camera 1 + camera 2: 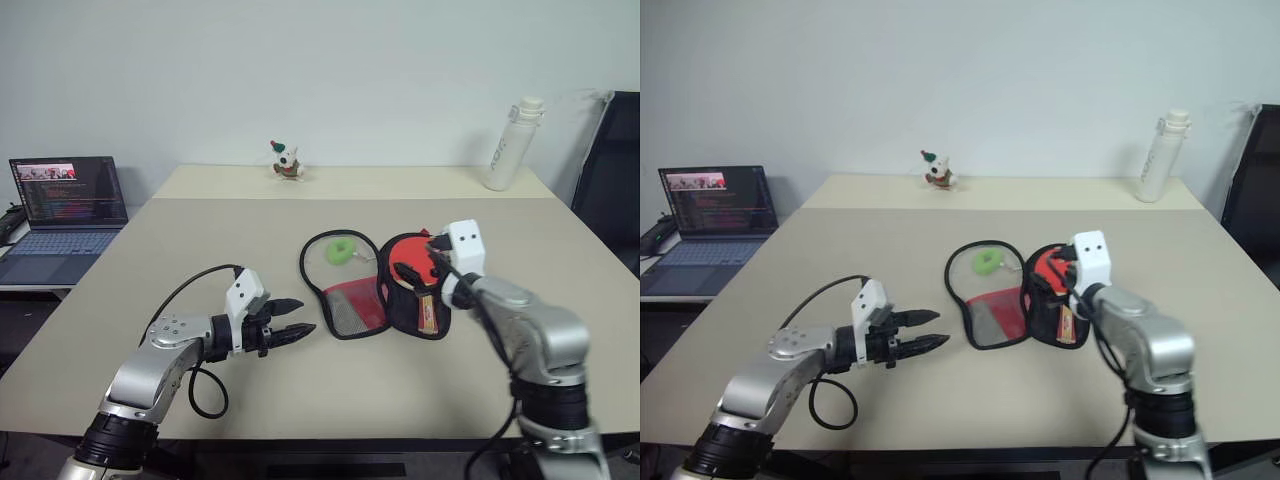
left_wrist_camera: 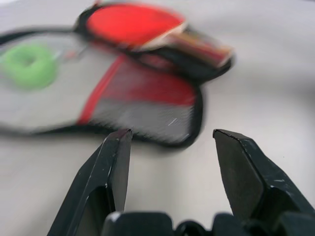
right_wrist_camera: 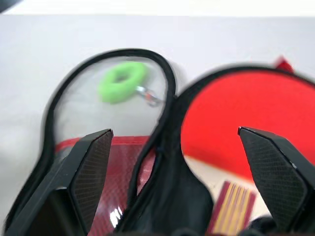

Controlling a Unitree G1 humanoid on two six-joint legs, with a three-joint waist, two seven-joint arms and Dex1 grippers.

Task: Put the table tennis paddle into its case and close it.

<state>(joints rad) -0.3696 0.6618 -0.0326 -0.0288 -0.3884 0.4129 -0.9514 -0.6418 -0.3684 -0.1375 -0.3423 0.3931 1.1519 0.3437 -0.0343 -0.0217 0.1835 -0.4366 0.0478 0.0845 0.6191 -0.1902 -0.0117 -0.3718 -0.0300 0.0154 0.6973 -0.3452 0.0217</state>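
Observation:
The case (image 1: 345, 300) lies unzipped on the table, its clear and red flap spread out to the left, with a green charm (image 1: 343, 250) resting on it. The table tennis paddle (image 1: 405, 255) rests in the black right half, red face up, its striped handle (image 1: 428, 312) pointing toward the near edge. Above the paddle hovers my right gripper (image 3: 174, 132), open and holding nothing. Left of the case and low over the table, my left gripper (image 1: 300, 318) points at the flap's near corner, fingers (image 2: 115, 162) open and empty.
A laptop (image 1: 65, 200) stands on a side table at the far left. A small figurine (image 1: 288, 162) and a white bottle (image 1: 512, 143) stand near the table's far edge. A black chair (image 1: 612, 180) is at the right.

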